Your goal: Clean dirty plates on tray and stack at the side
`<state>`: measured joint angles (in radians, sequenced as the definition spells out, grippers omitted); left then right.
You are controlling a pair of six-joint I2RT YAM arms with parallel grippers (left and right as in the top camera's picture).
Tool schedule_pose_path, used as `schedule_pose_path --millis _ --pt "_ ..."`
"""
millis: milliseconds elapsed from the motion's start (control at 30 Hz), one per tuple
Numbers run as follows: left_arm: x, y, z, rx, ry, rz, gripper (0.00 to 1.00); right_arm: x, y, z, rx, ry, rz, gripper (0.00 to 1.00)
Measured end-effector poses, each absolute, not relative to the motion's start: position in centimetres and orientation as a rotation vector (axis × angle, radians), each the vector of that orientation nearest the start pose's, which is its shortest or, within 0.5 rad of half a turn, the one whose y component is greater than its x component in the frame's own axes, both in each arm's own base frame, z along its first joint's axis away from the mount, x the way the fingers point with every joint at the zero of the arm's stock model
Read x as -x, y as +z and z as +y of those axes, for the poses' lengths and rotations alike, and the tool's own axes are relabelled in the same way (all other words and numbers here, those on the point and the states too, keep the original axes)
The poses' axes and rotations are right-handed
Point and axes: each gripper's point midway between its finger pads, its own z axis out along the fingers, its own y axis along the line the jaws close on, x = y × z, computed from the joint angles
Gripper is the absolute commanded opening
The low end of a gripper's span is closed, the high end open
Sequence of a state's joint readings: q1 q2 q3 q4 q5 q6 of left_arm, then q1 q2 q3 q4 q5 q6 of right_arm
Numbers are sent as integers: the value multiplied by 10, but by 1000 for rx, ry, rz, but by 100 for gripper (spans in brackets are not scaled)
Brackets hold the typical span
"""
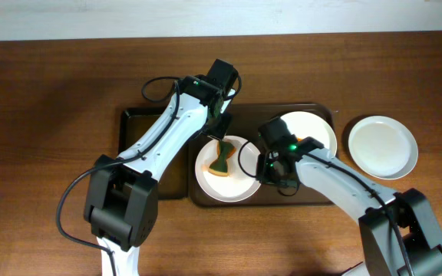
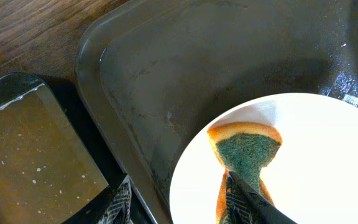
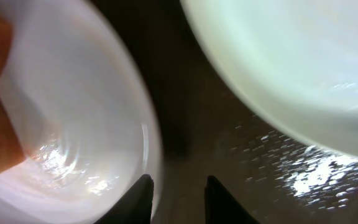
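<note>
1. Wooden table [image 1: 52, 115] carried the tray [image 1: 253, 113]. On the tray sat the near plate [image 1: 240, 182] and the far plate [image 1: 317, 126]. A plain plate [image 1: 382, 146] lay off it to the right.
2. On the near plate lay the sponge [image 1: 219, 159], narrow at its waist.
3. Sponge was unclamped: the left gripper [image 2: 179, 196] was spread, with one tip above it. Re-pinch at the waist before scrubbing.
4. Beside that plate's rim the right gripper [image 3: 180, 200] stood parted. It should pinch the rim first, or the plate will likely skate.
</note>
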<state>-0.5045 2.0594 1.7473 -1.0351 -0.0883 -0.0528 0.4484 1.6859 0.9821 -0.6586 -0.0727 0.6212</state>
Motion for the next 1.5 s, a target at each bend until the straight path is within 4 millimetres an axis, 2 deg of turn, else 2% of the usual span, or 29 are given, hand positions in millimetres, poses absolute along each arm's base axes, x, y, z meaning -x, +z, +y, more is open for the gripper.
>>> schedule_pose_path --millis 33,167,267,433,600,633,700,800,833,867,1033,1100,1267,1400,1467,1500 --pt "-401 89 -204 -636 33 2832 45 -289 23 151 -246 260 2982 19" --pt "-402 90 -205 -636 28 2830 45 -294 20 160 -226 335 2952 19" --pt "-402 89 -205 -636 28 2830 45 -294 21 166 -229 395 2947 28" --pt "-402 90 -205 -636 28 2829 45 -291 19 162 -333 564 2985 29" --pt "-402 90 -205 -636 28 2829 45 -295 27 179 -298 714 2954 28" --pt "-402 90 -205 -636 28 2829 45 -296 27 180 -296 715 2951 22" --pt "-402 90 -205 -636 28 2829 45 -299 25 175 -308 657 2940 17" --pt "-402 90 -205 -635 28 2829 46 -296 17 180 -277 560 2923 16" --pt "-402 90 -205 -636 27 2829 45 -294 15 181 -274 534 2920 13" --pt "-402 90 -205 -635 28 2829 45 -293 13 182 -276 506 2918 4" --pt "-401 88 -205 -637 23 2832 46 -295 12 177 -306 455 2904 4" --pt "-396 81 -203 -643 27 2852 54 -295 11 176 -306 452 2906 4" --pt "-368 72 -199 -675 -9 2967 59 -294 11 176 -323 448 2910 4" --pt "-352 73 -205 -661 -112 3020 58 -294 11 175 -330 447 2911 4" --pt "-348 68 -207 -648 -128 3022 58 -294 11 175 -329 447 2912 4" --pt "-341 57 -208 -649 -132 3029 58 -293 11 175 -329 447 2912 4"
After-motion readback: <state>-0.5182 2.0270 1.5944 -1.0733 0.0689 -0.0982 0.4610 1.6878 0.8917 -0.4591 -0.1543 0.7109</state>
